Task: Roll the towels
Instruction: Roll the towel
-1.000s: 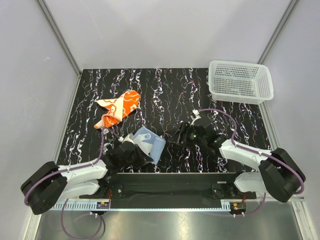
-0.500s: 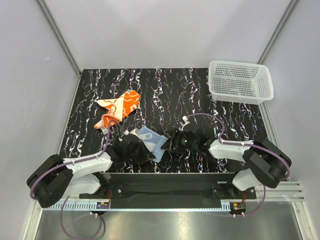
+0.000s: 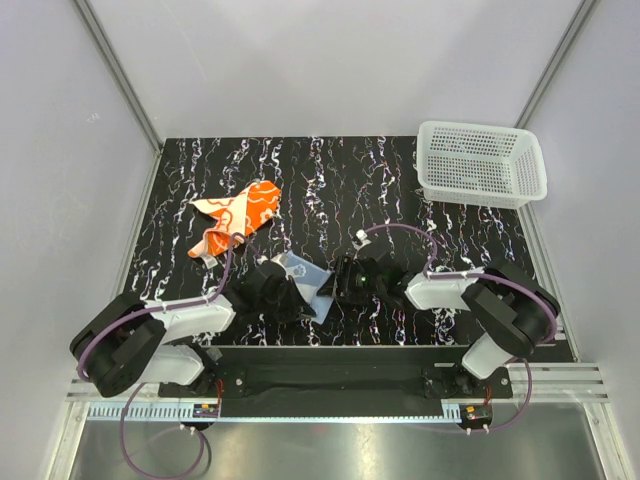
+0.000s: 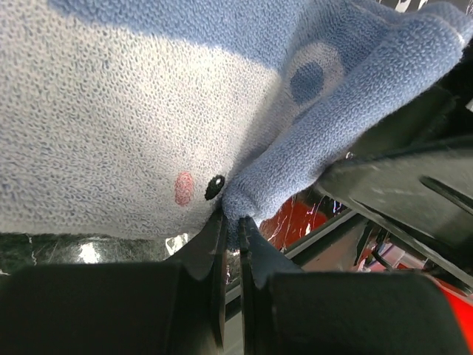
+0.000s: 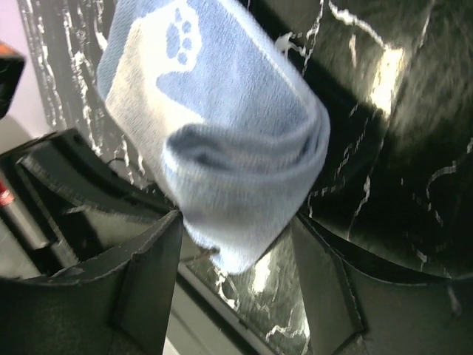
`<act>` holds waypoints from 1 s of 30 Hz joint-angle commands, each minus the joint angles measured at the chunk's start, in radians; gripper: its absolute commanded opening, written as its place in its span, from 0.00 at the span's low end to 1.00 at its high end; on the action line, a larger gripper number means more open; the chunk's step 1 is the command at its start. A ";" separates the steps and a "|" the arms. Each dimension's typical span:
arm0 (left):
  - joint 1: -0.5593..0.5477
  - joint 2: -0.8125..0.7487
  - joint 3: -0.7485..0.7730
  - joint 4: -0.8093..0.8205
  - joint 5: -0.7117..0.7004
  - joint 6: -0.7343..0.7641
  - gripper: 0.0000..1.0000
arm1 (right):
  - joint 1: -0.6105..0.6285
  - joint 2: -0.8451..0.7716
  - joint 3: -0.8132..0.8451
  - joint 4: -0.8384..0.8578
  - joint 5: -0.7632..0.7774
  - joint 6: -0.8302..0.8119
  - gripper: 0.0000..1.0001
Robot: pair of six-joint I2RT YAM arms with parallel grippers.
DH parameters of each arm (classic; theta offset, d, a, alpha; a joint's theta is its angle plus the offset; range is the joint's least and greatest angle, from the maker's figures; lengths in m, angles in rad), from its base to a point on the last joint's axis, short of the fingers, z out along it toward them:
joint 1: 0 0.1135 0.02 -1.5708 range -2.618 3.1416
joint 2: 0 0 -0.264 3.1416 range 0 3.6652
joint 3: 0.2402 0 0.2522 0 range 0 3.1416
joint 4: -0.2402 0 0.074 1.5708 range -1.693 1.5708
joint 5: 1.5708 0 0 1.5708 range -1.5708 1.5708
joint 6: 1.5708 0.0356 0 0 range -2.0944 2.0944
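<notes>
Blue towel [image 3: 305, 277] sits partly rolled at 6 o'clock on the counter [image 3: 350, 180]. Left hand [image 4: 230, 222] pinches its edge narrow, looks like an anchor. Right hand [image 5: 236, 255] straddles the roll wide, probably to turn it. Orange towel [image 3: 235, 222] waits at 10 o'clock.

Soft looped-cloth blue towel [image 4: 133, 111], glossy black marbled tabletop [image 5: 384, 155], white perforated plastic basket [image 3: 481, 163], matt black jaws.
</notes>
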 commanded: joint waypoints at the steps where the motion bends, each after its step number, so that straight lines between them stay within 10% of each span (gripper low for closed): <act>1: 0.003 0.009 0.012 -0.018 0.019 0.037 0.04 | 0.008 0.042 0.054 0.046 0.044 -0.047 0.65; 11: 0.008 -0.045 -0.002 -0.072 0.002 0.063 0.10 | 0.006 0.117 0.045 0.065 0.067 -0.040 0.34; 20: -0.067 -0.153 0.148 -0.386 -0.298 0.211 0.61 | 0.006 0.088 0.167 -0.205 0.112 -0.047 0.30; 30: -0.526 -0.049 0.463 -0.658 -0.871 0.343 0.64 | 0.006 0.104 0.289 -0.457 0.092 -0.024 0.30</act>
